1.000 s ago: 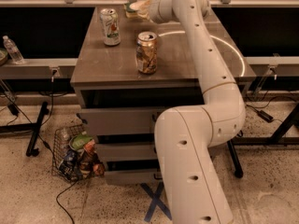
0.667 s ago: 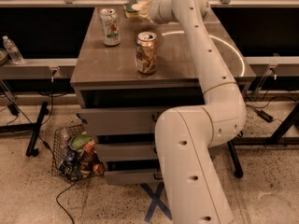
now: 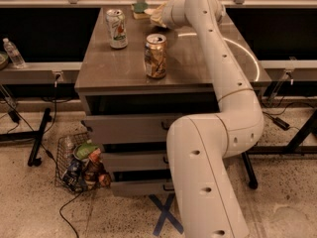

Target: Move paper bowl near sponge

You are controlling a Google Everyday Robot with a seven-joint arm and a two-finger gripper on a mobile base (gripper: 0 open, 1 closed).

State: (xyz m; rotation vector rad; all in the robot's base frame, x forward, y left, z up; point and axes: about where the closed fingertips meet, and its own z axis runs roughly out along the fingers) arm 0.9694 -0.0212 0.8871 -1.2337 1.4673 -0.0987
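Note:
The sponge (image 3: pixel 140 9), with a green top and yellow base, lies at the far edge of the brown table (image 3: pixel 119 66). The off-white paper bowl (image 3: pixel 157 17) is just to the right of the sponge, tilted, at the end of my arm. My gripper (image 3: pixel 161 16) is at the bowl, mostly hidden behind my white wrist (image 3: pixel 179 11). The arm reaches over the table from the front right.
A green-and-white can (image 3: pixel 117 29) stands at the back left of the table. A brown-patterned can (image 3: pixel 155 55) stands in the middle. Drawers sit under the tabletop. A wire basket of trash (image 3: pixel 81 165) is on the floor at the left, and a water bottle (image 3: pixel 13 52) stands on the left shelf.
The end of my arm and the paper bowl have shifted slightly to the right, away from the sponge. The cans have not moved.

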